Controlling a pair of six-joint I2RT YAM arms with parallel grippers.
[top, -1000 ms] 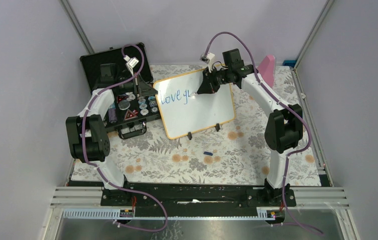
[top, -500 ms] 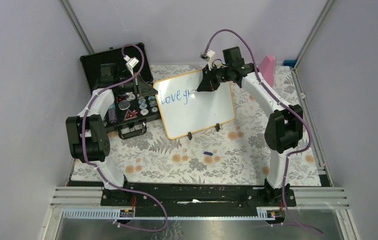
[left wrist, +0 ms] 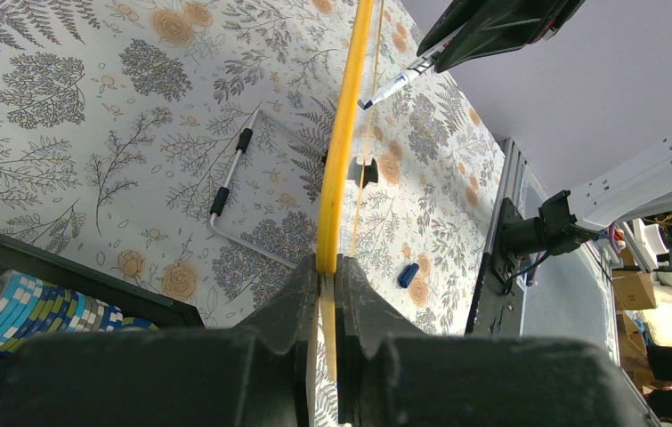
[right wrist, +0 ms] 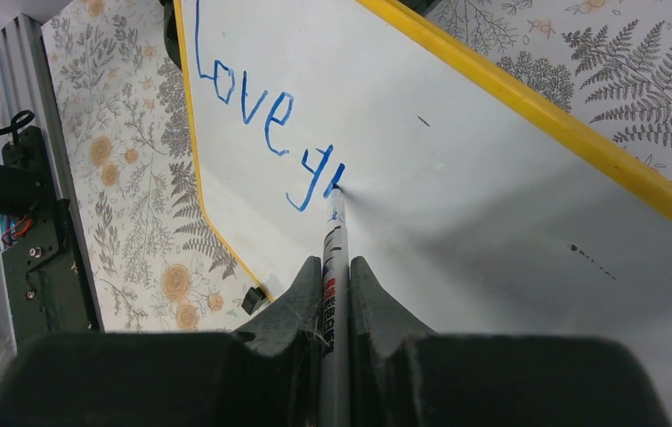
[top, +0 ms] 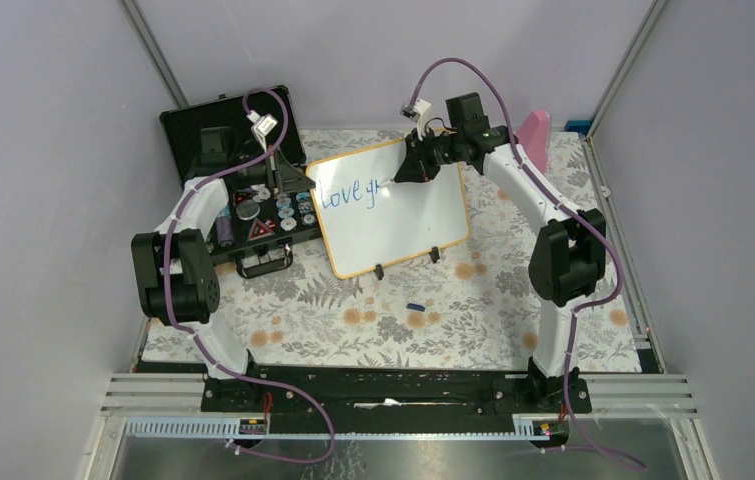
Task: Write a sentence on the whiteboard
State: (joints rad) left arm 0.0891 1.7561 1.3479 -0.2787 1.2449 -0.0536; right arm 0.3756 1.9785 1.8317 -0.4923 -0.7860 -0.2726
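The whiteboard (top: pixel 403 220), white with an orange-yellow rim, stands tilted on the flowered cloth. Blue writing (top: pixel 348 192) on it reads "Love", then a "y" and one more short stroke (right wrist: pixel 314 178). My right gripper (top: pixel 402 176) is shut on a grey marker (right wrist: pixel 334 267), and the marker's tip touches the board at the end of that last stroke. My left gripper (left wrist: pixel 327 267) is shut on the yellow rim (left wrist: pixel 341 151) at the board's left edge. From the left wrist, the marker (left wrist: pixel 394 86) shows beyond the board's edge.
An open black case (top: pixel 238 150) with poker chips lies left of the board, under my left arm. A blue marker cap (top: pixel 414 306) rests on the cloth in front. A pink object (top: pixel 534 135) stands at the back right. The board's wire stand (left wrist: pixel 225 191) rests on the cloth behind it.
My right gripper has shifted slightly toward the back with the marker, and a short blue stroke has appeared after the "y". The left gripper and the board have not moved.
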